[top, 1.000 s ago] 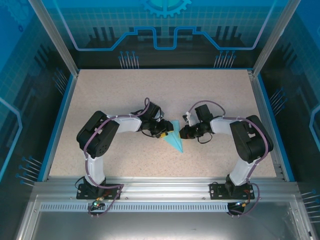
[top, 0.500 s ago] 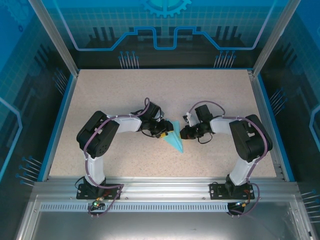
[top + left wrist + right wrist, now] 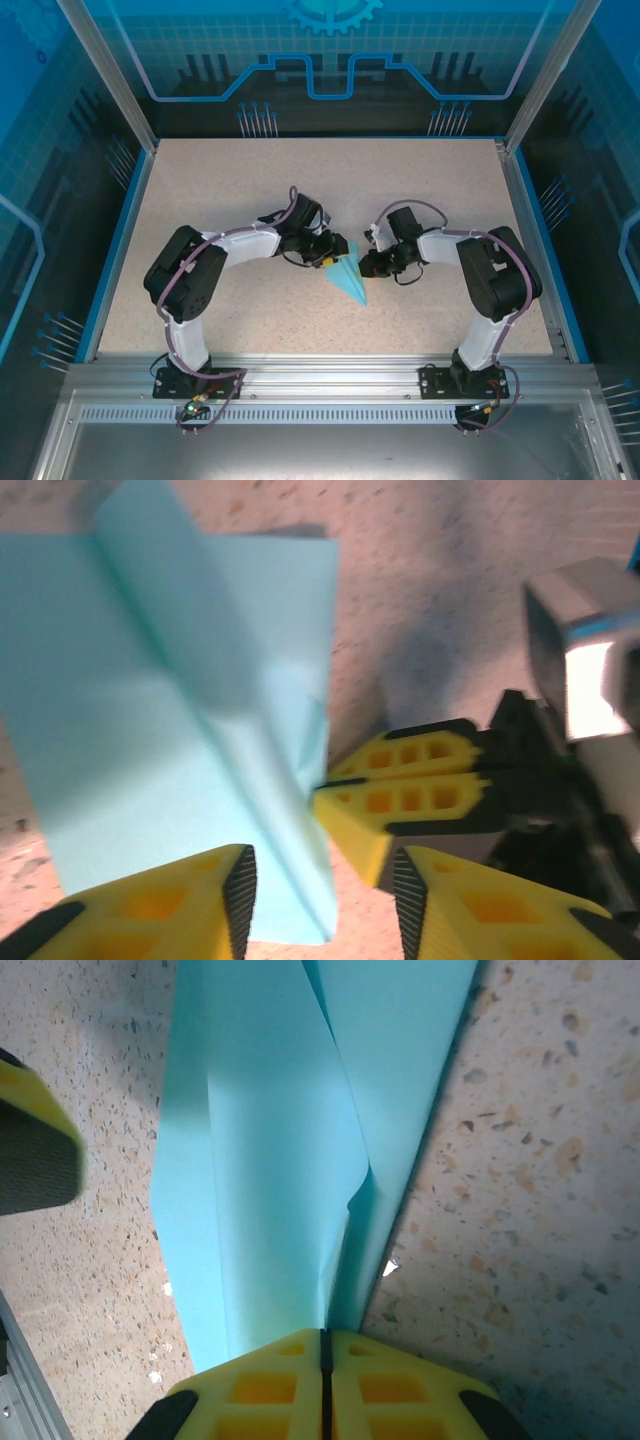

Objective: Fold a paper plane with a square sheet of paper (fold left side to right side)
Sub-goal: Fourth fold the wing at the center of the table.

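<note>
Table [image 3: 250, 180]: speckled beige; the work is near its middle, a little toward the near edge.
Left arm [image 3: 240, 243]: the only clear change. Its elbow has swung out toward the left edge, and the wrist has gone slightly toward the far edge.
Paper [image 3: 348, 281]: it has stayed in the same place, already a creased blue wedge with the tip toward the near edge.
Left end effector [image 3: 320, 880]: fingers spread apart and holding nothing, with a corner of the paper [image 3: 150, 730] lying between them.
Right end effector [image 3: 322, 1340]: fingers pressed together on the raised fold of the paper [image 3: 270, 1160].
Meaning: probably the left side is taking a new position to grip, so the left-to-right fold is not yet done.
</note>
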### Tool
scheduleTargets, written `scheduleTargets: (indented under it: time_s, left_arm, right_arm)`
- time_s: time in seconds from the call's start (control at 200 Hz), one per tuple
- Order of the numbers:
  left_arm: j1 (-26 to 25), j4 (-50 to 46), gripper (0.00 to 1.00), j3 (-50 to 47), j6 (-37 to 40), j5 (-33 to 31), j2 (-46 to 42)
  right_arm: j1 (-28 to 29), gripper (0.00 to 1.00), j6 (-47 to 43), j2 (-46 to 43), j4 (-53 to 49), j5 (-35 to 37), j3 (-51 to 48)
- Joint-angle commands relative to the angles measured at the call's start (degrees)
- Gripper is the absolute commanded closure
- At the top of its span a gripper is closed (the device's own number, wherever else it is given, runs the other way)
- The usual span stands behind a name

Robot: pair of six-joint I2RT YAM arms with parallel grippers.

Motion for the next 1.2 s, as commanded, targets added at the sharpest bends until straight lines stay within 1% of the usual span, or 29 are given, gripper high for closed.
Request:
scheduleTargets:
  time_s: [0.0,0.145,0.395,0.565,0.775,1.005,1.101,1.196]
  left_arm:
    - [-0.6,-1.5,0.63,2.5,1.0,2.9,0.7]
    - [-0.9,-0.7,0.65,5.3,0.2,4.5,4.3]
    - [-0.9,-3.2,0.65,9.8,1.0,3.6,9.6]
    - [-0.9,-4.0,0.65,10.8,1.3,2.7,12.1]
    - [-0.9,-4.2,0.65,8.9,1.5,1.5,13.1]
    - [-0.9,-4.0,0.65,7.0,1.4,0.7,14.1]
    - [-0.9,-3.6,0.66,6.3,1.1,0.5,14.7]
    - [-0.9,-2.8,0.66,5.3,0.7,0.6,14.8]
  right_arm:
    - [1.1,0.92,-1.1,2.4,-3.1,3.1,0.2]
    - [1.3,0.92,-1.2,2.4,-3.3,3.5,0.3]
    - [1.4,0.92,-1.2,2.5,-3.5,3.7,0.4]
    - [1.4,0.92,-1.3,2.2,-3.6,4.0,0.3]
    - [1.4,0.92,-1.0,2.1,-3.7,4.6,0.2]
    - [1.4,0.91,-1.4,1.1,-2.9,3.2,-0.3]
    - [1.4,0.88,-1.4,-0.2,-2.4,2.3,-0.4]
    - [1.2,0.82,-1.0,-2.6,-2.7,2.0,-0.4]
